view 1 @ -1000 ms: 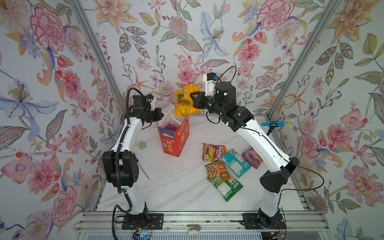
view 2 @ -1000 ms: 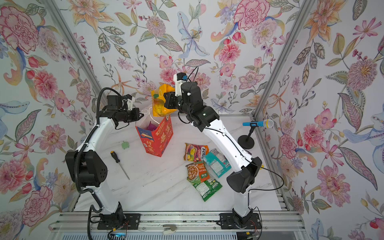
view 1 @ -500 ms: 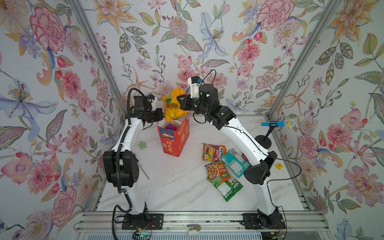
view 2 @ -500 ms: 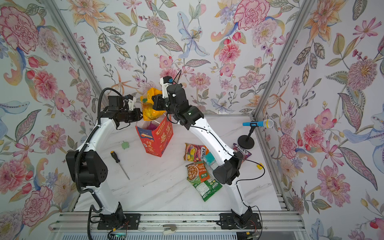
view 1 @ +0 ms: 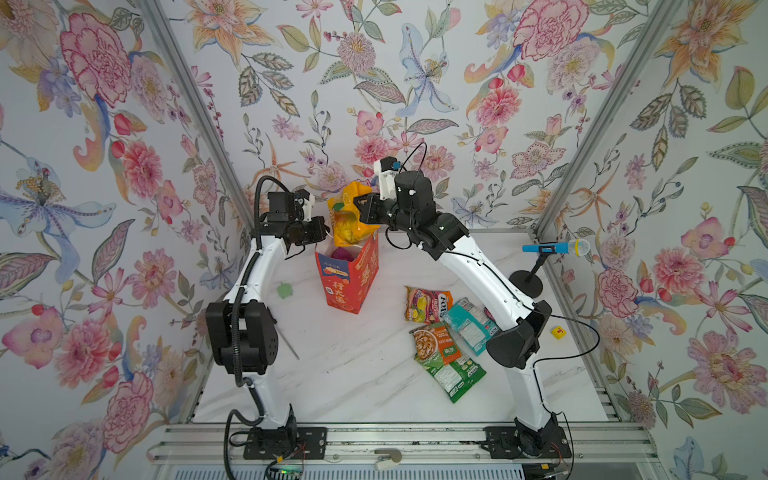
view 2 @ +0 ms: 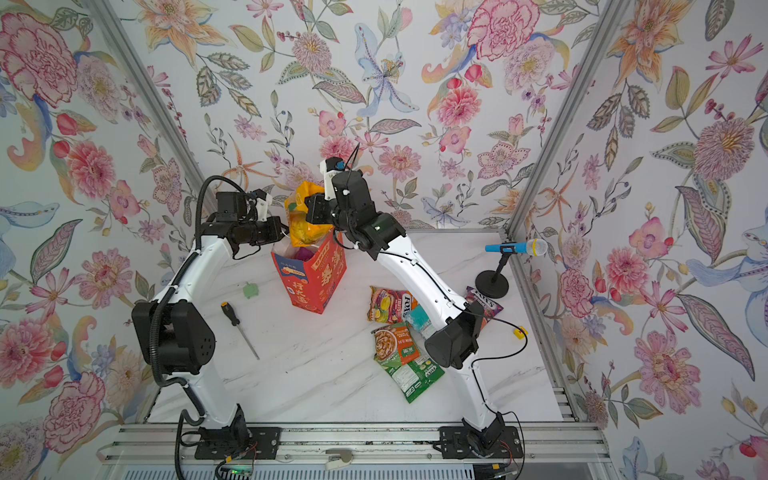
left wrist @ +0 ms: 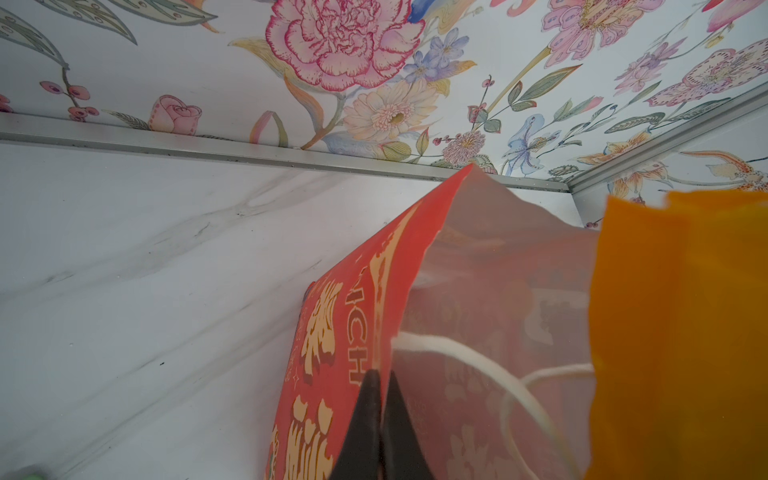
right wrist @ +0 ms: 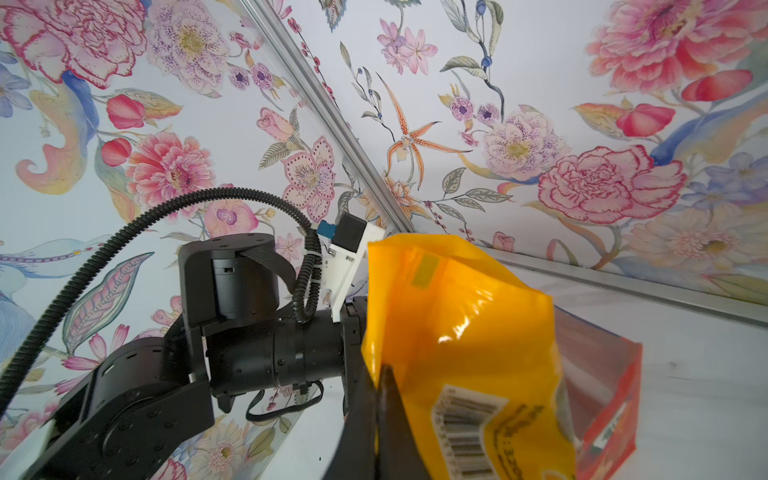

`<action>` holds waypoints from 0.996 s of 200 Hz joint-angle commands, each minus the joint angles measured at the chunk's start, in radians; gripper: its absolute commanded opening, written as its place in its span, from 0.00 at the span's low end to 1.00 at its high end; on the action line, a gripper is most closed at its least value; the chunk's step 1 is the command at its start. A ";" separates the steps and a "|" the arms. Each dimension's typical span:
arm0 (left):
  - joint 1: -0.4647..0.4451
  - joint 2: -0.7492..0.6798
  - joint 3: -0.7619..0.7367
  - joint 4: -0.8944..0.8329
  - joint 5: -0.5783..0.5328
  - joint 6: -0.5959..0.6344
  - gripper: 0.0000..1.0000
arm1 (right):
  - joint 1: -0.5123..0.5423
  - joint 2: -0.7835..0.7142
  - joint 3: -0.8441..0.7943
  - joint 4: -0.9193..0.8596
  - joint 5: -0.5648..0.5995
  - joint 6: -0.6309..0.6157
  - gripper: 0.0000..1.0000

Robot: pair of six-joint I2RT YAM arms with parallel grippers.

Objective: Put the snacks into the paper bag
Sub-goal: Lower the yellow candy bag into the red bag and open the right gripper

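Red-orange paper bag (view 1: 353, 282) with yellow characters; above it, a yellow-orange packet (view 1: 345, 216); right of the bag, a teal packet (view 1: 465, 326). White grey-veined marble counter (view 1: 353, 374). Pink-and-blue floral wallpaper (view 1: 374, 62).

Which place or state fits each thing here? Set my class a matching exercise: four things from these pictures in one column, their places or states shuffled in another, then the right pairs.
Things
1. yellow-orange packet
2. paper bag
3. screwdriver
4. microphone

Places or states
a. on a stand near the table's right edge
b. rim pinched by the left pincer
c. lying flat on the table, left of the paper bag
d. held by the right pincer over the paper bag's open mouth

Pairs: 1-d, 2-b, 3-c, 4-a
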 commanded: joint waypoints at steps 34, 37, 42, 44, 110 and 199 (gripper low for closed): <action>-0.007 -0.034 0.002 0.013 0.021 -0.017 0.05 | 0.015 -0.031 0.066 0.235 -0.044 0.069 0.00; -0.006 -0.034 0.002 0.014 0.021 -0.017 0.05 | 0.016 -0.028 0.068 0.236 -0.046 0.072 0.00; -0.007 -0.034 0.002 0.014 0.023 -0.017 0.05 | 0.017 -0.025 0.070 0.238 -0.047 0.078 0.00; -0.006 -0.034 0.002 0.014 0.022 -0.017 0.05 | 0.017 -0.024 0.071 0.239 -0.047 0.080 0.00; -0.007 -0.029 0.011 0.016 0.026 -0.020 0.05 | -0.007 0.025 0.073 0.155 -0.028 0.117 0.00; -0.007 -0.021 0.026 0.002 0.024 -0.014 0.00 | -0.041 -0.030 -0.059 0.056 0.039 0.077 0.00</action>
